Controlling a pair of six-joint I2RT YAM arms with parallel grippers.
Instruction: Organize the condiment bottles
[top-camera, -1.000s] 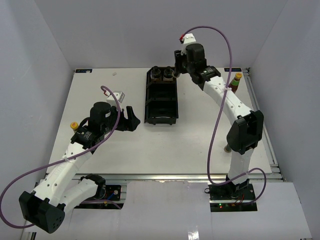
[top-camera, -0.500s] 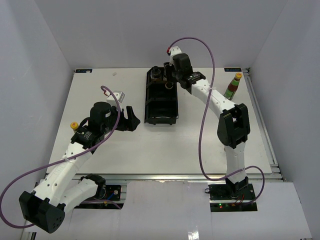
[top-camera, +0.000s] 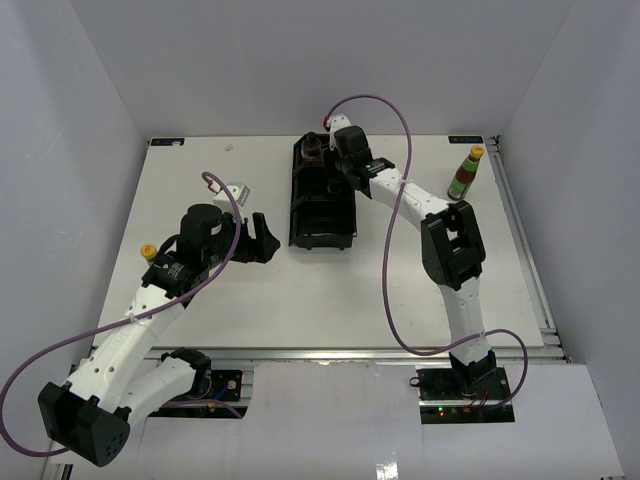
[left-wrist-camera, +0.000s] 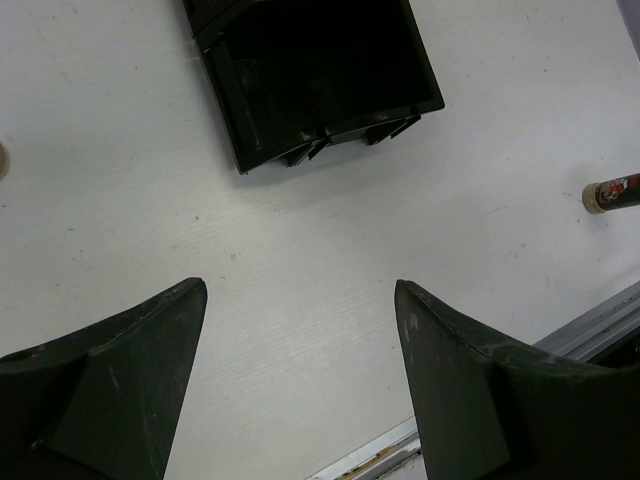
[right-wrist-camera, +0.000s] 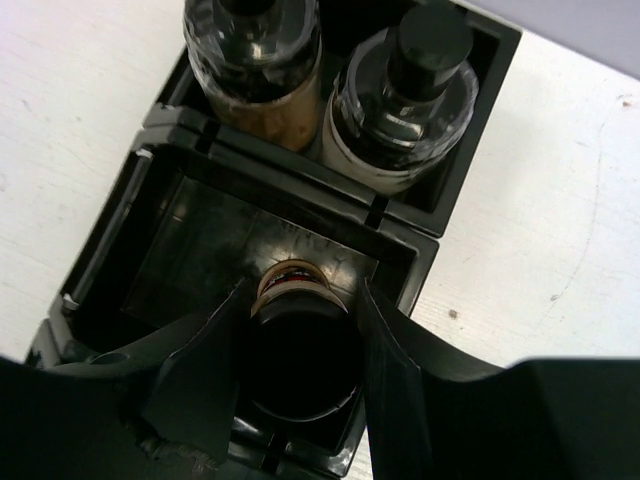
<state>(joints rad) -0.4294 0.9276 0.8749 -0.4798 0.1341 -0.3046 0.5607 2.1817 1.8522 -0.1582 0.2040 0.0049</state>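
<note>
My right gripper (right-wrist-camera: 300, 292) is shut on a black-capped jar (right-wrist-camera: 296, 345), holding it down inside the second compartment of the black tray (right-wrist-camera: 108, 232). Two more black-capped jars, one with tan contents (right-wrist-camera: 255, 60) and one paler (right-wrist-camera: 405, 100), stand in the tray's far end compartment. From above, the right gripper (top-camera: 338, 165) sits over the tray (top-camera: 320, 225). A tall sauce bottle (top-camera: 463, 175) stands at the far right. Another yellow cap (top-camera: 147, 252) peeks out beside the left arm. My left gripper (top-camera: 262, 238) is open and empty, left of the tray.
The left wrist view shows the tray's near end (left-wrist-camera: 320, 80), a small bottle (left-wrist-camera: 612, 193) lying near the table's metal edge rail (left-wrist-camera: 590, 320), and bare white table between my fingers (left-wrist-camera: 150, 340). White walls enclose the table on three sides.
The right arm has swung left from beyond the tray's far right corner to over the tray and lowered its jar into the second compartment. The left arm has stayed still.
</note>
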